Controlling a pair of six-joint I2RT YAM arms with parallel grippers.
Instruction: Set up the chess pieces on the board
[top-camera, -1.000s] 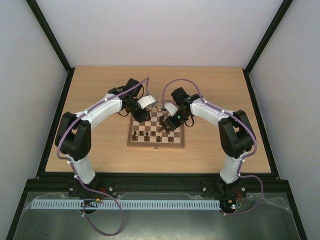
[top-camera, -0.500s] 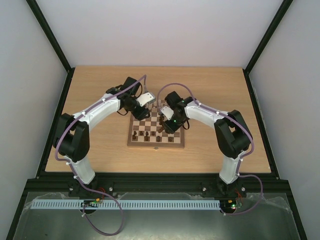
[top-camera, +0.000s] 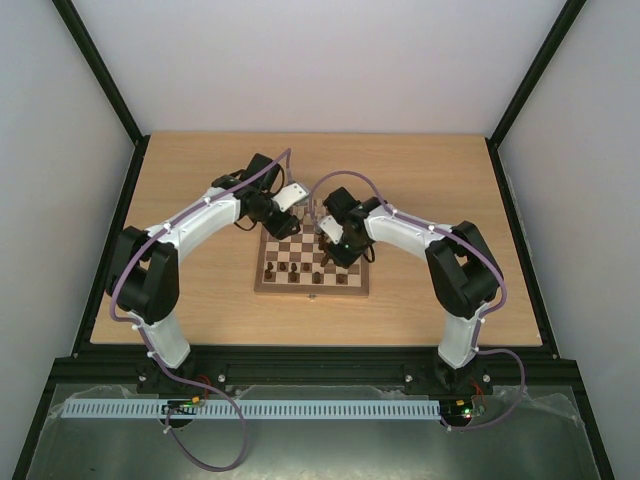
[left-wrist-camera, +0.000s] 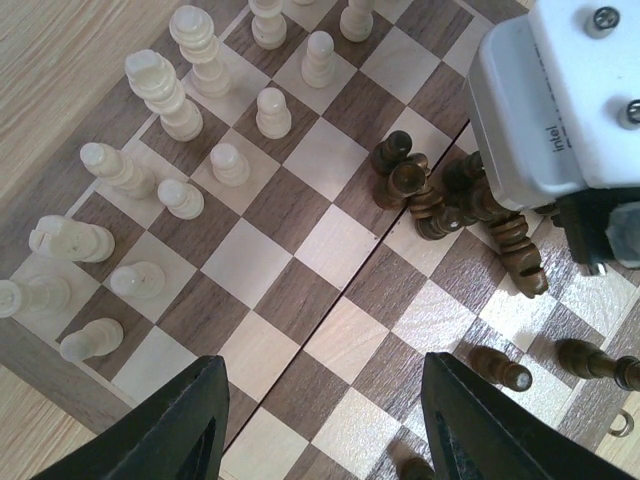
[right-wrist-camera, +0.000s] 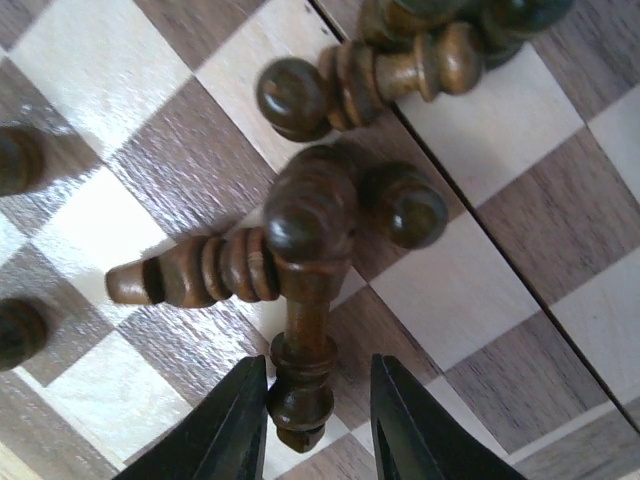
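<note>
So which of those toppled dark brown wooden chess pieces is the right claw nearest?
The dark brown wooden piece whose narrow end lies inside the right gripper; the other toppled ones lie beyond its fingertips.

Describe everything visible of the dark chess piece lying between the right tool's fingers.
The dark brown turned wooden chess piece lies toppled on the checkered wooden board. It is glossy, with a bulbous end, a slim stem and a ringed narrow end. That narrow end sits between the open fingers of the right tool, a gap showing on one side. Its bulbous end touches a ribbed dark piece lying crosswise and a round-headed dark piece.
</note>
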